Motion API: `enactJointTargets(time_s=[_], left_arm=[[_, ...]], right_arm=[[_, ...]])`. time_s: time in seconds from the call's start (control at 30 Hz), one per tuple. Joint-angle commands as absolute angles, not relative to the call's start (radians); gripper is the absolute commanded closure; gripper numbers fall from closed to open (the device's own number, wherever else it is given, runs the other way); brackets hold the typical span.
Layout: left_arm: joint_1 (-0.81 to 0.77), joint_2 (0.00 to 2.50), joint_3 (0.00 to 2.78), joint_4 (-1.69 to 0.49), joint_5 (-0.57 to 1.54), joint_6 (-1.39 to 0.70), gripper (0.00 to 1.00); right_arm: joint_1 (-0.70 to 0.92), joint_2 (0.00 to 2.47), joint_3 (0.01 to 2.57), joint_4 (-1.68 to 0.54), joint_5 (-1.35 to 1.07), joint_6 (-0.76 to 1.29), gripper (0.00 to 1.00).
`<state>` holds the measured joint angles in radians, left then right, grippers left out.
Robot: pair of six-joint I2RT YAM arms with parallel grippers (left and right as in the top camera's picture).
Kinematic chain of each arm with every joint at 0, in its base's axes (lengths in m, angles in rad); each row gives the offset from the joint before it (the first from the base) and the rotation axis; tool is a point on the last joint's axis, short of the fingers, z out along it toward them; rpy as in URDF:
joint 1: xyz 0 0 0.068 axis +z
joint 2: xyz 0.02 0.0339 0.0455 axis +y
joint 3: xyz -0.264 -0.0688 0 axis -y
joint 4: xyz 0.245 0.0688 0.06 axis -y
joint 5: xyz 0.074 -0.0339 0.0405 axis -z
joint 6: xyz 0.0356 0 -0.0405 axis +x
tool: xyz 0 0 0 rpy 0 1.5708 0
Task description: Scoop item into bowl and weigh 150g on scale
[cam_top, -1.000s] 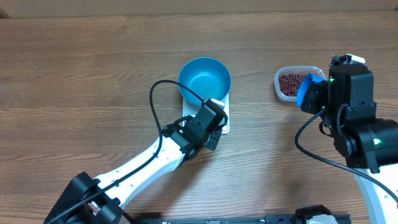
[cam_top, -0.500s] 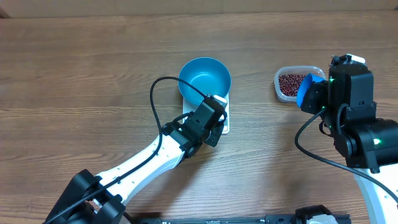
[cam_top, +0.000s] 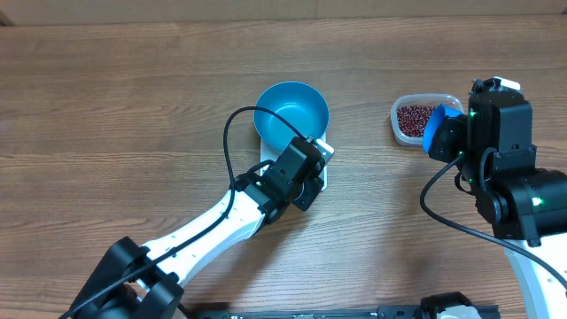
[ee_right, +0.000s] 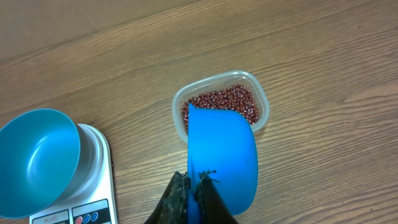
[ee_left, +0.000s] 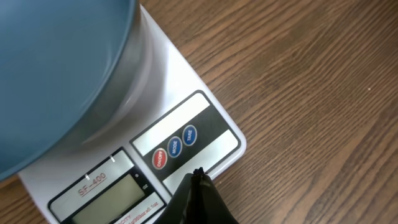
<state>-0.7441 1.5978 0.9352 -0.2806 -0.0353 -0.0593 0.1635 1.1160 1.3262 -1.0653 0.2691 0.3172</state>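
Left gripper [ee_left: 198, 175] closed, empty, tip at scale [ee_left: 186, 81] front edge, buttons [ee_left: 175, 147] at 11 o'clock. Should press one button squarely, not nudge bowl [ee_left: 56, 74]. Right gripper [ee_right: 194, 182] clamps scoop [ee_right: 221, 155] near beans [ee_right: 221, 99].

This looks to me like a robot test bench: a plain brown wood-grain tabletop [cam_top: 106, 106], my white-and-black left arm [cam_top: 213, 221] and right arm [cam_top: 532, 199] trailing loose black cables [cam_top: 225, 142], and just a small white square kitchen scale [ee_left: 208, 134] with a blue bowl on it and a clear plastic tub [ee_right: 178, 118] of red-brown beans [ee_right: 221, 102] laid out.
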Motion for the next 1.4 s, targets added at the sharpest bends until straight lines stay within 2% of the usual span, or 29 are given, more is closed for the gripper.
enactJointTargets(time_s=[0.0,0.57,0.93,1.37], left_arm=[[-0.74,1.645,0.927,-0.262,-0.014,-0.046,0.96],[-0.737,1.696,0.923,-0.207,-0.016,0.086,0.96],[-0.7,1.727,0.923,-0.183,-0.051,0.044,0.96],[-0.668,1.728,0.923,-0.183,0.001,0.049,0.96]], right_arm=[[0.155,1.11,1.356,-1.056,0.28,0.313,0.96],[0.155,1.122,1.355,-1.058,0.28,0.313,0.96],[0.155,1.122,1.355,-1.058,0.28,0.313,0.96],[0.156,1.122,1.355,-1.058,0.279,0.313,0.96]])
